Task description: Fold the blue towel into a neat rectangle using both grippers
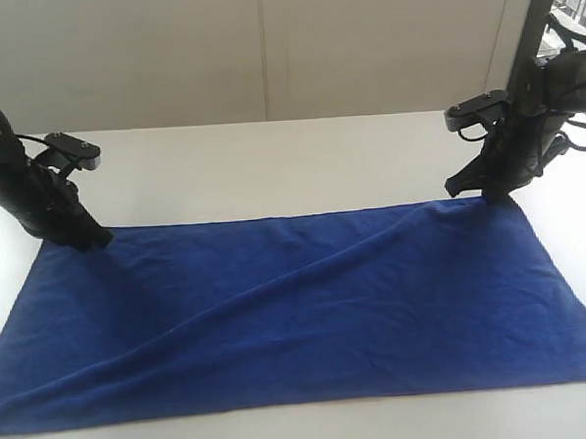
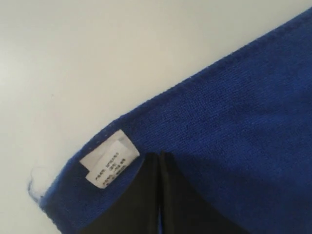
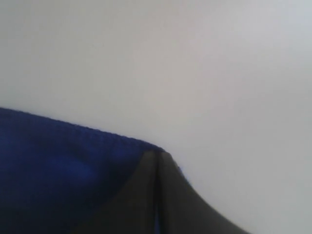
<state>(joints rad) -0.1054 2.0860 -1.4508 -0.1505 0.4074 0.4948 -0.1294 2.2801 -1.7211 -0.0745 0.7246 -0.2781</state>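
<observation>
The blue towel (image 1: 308, 317) lies spread out lengthwise on the white table (image 1: 270, 162), with a long diagonal crease running from its far right corner toward the near left. My left gripper (image 1: 96, 240) presses down at the far left corner, jaws closed, with a sliver of blue cloth between them. In the left wrist view its tips (image 2: 160, 155) sit on the towel (image 2: 234, 122) beside a small white label (image 2: 109, 163). My right gripper (image 1: 488, 197) is shut at the far right corner, its tips (image 3: 158, 153) right at the towel's (image 3: 58, 165) edge.
A pale wall stands behind the table. A black upright post (image 1: 530, 20) and shelving rise at the back right, close behind the right arm. The towel's near edge lies close to the table's front edge.
</observation>
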